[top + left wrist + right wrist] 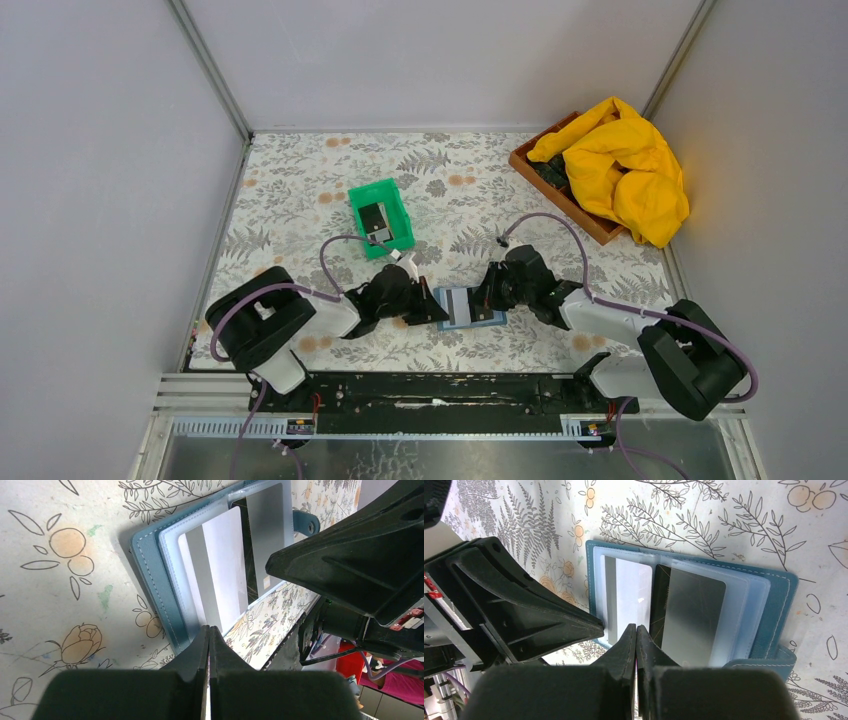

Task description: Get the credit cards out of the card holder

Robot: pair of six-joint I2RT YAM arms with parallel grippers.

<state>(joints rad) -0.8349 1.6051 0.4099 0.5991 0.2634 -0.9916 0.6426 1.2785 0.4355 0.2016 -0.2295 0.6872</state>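
The card holder (pixel 468 308) lies open on the floral table between my two grippers. In the right wrist view its blue cover (pixel 776 592) frames clear sleeves with a dark grey credit card (pixel 689 612) on the right page and a pale card (pixel 629 597) on the left page. The same holder (pixel 150 575) and cards (pixel 220 565) show in the left wrist view. My left gripper (pixel 209 629) is shut, its tips at the holder's near edge. My right gripper (pixel 636 628) is shut, its tips over the holder's middle fold. Nothing shows between either pair of jaws.
A bright green tray (pixel 397 200) stands behind the holder with a dark card (pixel 375 218) lying in it. A wooden tray (pixel 560 195) with a yellow cloth (pixel 625 165) sits at the back right. Grey walls close in the table.
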